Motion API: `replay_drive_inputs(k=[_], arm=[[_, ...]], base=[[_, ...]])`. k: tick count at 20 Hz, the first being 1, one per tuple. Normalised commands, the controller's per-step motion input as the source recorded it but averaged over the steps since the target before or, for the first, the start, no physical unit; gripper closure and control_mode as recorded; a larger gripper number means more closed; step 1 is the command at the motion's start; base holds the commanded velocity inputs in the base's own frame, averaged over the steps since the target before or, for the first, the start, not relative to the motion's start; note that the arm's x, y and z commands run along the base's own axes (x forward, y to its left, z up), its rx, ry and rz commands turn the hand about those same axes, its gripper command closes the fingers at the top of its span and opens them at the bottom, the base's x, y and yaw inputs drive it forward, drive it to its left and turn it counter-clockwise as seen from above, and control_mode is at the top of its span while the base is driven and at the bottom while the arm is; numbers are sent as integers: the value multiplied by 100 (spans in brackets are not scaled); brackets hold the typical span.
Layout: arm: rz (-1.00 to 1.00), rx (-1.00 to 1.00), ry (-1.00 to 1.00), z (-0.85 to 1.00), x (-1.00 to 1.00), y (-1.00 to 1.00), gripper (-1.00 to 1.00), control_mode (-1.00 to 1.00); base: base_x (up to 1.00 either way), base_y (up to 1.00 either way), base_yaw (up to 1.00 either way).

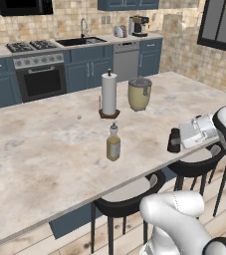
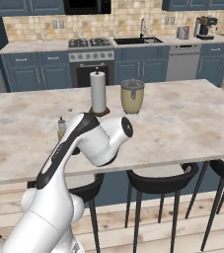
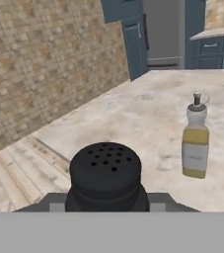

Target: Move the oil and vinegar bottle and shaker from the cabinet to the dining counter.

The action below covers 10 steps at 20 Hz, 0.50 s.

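The small black shaker sits between the fingers of my gripper, which is shut on it at the near edge of the dining counter. In the hand view the shaker's perforated top fills the lower middle, with a finger on each side. I cannot tell whether its base touches the stone. The oil and vinegar bottle stands upright on the counter, to the shaker's left in the left base view and right of it in the hand view. My arm hides most of the bottle in the right base view. A slate-blue cabinet door shows far behind.
A white paper towel roll and a beige lidded pot stand further back on the counter. Dark stools line its near edge below my arm. Sink, stove and low blue cupboards run along the back wall.
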Motion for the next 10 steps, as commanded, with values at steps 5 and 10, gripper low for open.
replay_drive_inputs(k=[5, 10], arm=[[16, 0, 0, -18, 26, 0, 100, -100], [11, 0, 0, -12, 29, 1, 100, -100]], base=[[0, 0, 0], [0, 0, 0]])
